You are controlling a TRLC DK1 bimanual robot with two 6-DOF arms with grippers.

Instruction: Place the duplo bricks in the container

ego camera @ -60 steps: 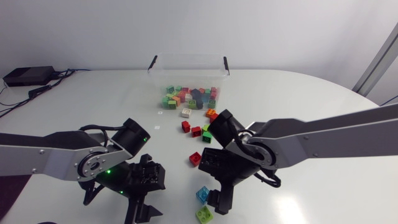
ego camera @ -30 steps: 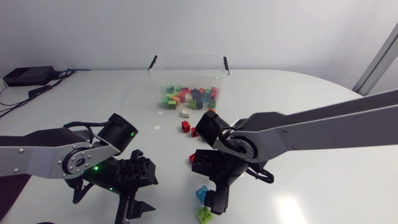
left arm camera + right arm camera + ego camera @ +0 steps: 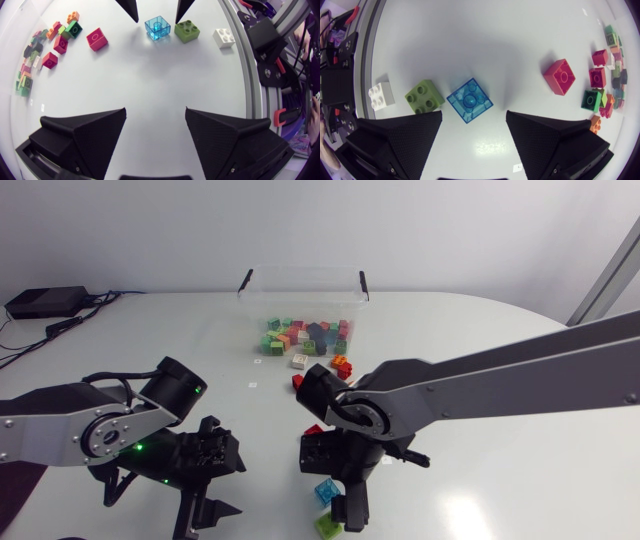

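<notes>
Glossy white surface (image 3: 180,330); matte black left claw (image 3: 155,111) and right claw (image 3: 474,114); a translucent blue brick (image 3: 469,100), a lime-green brick (image 3: 424,96), a white brick (image 3: 381,95), a red brick (image 3: 559,76); a clear container (image 3: 303,285) with black clips, its heap of bricks (image 3: 305,335) green, red, orange and pink.

Clear container (image 3: 303,288) holding coloured bricks (image 3: 305,335), blue brick (image 3: 469,100) beside green brick (image 3: 424,96)

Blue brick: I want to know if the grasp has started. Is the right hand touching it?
Apart. The right wrist view shows bare table between the blue brick and each finger of the open right hand.
</notes>
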